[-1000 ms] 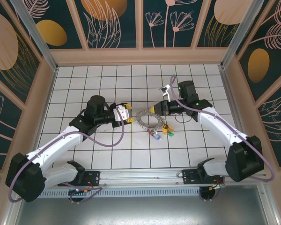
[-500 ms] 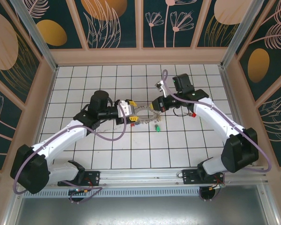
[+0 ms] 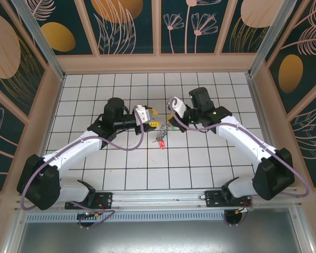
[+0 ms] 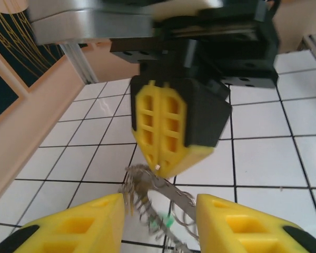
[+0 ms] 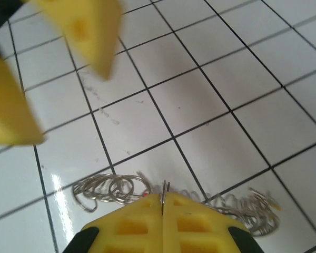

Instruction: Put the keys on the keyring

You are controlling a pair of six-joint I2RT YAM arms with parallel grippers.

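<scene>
Keyring [image 4: 166,192] blurred, lower part cut by edge.

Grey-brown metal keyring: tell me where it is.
Top view, centre: the flat grey-brown metal keyring, pinched by the right gripper, hangs between it and the left gripper.

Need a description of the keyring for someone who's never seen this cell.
Mid-table on the white tiles, the two arms' yellow fingers meet. Between them, pinched by the right gripper, is the keyring: grey metal, rim fringed with wire loops, a red-tagged key hanging off it.
</scene>
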